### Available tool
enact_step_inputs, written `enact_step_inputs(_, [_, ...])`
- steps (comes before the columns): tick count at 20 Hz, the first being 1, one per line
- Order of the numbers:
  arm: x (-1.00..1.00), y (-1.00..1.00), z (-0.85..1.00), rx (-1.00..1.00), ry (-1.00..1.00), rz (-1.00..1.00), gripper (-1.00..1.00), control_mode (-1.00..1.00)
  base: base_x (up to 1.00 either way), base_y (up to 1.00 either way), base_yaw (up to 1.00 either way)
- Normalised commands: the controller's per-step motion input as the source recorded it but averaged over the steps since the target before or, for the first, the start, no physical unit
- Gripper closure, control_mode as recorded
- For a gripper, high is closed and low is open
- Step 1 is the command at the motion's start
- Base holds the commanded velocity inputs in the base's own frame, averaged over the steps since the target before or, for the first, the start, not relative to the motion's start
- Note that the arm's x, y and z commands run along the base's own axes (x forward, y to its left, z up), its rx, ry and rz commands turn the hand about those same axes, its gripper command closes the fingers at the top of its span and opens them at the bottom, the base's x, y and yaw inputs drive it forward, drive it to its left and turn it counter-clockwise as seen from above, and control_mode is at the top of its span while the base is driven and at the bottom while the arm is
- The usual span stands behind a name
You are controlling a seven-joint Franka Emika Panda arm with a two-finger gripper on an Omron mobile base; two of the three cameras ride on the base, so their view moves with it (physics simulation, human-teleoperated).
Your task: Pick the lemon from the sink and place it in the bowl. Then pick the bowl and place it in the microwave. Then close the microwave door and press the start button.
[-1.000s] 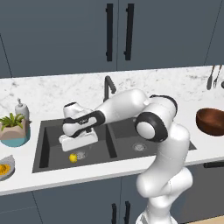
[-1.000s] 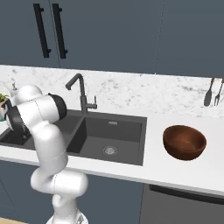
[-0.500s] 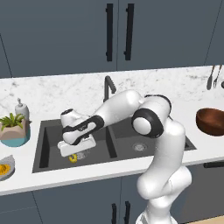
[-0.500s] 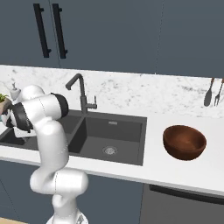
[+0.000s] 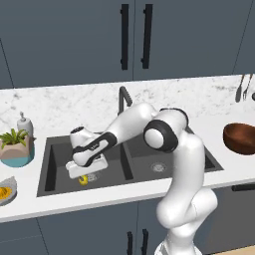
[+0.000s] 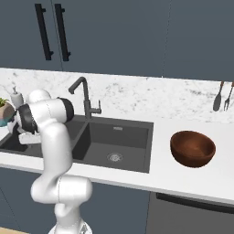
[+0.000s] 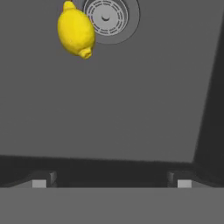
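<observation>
The lemon (image 7: pixel 76 31) lies on the floor of the sink's (image 5: pixel 50 164) left basin, touching the rim of the round drain (image 7: pixel 109 16). In the left base view the lemon (image 5: pixel 83 180) peeks out just under my hand. My gripper (image 5: pixel 85 174) hangs low in that basin, behind the fruit. Its jaws stand open and hold nothing, and the gripper (image 7: pixel 111 183) is short of the lemon in the hand view. The reddish-brown bowl (image 5: pixel 241 138) sits upright on the counter right of the sink, also seen as the bowl (image 6: pixel 193 148). The microwave is out of view.
A dark gooseneck faucet (image 5: pixel 123 98) rises behind the divider between the basins. A teal plant pot (image 5: pixel 15 151), a soap bottle (image 5: pixel 24 123) and a pale dish with sliced fruit (image 5: pixel 5 191) stand left of the sink. Utensils (image 6: pixel 221 98) hang on the back wall.
My hand has come down into the left basin and closer to the lemon. The jaws have stayed open. The lemon and bowl have not moved.
</observation>
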Motion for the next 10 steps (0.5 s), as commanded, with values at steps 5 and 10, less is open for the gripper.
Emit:
enact_step_inputs(5, [0.37,0.18,-0.15,0.00,0.00,0.00,-1.00,-1.00,0.00,0.00,0.00])
enact_step_inputs(10, [0.19,0.16,-0.20,0.00,0.00,0.00,-1.00,-1.00,0.00,0.00,0.00])
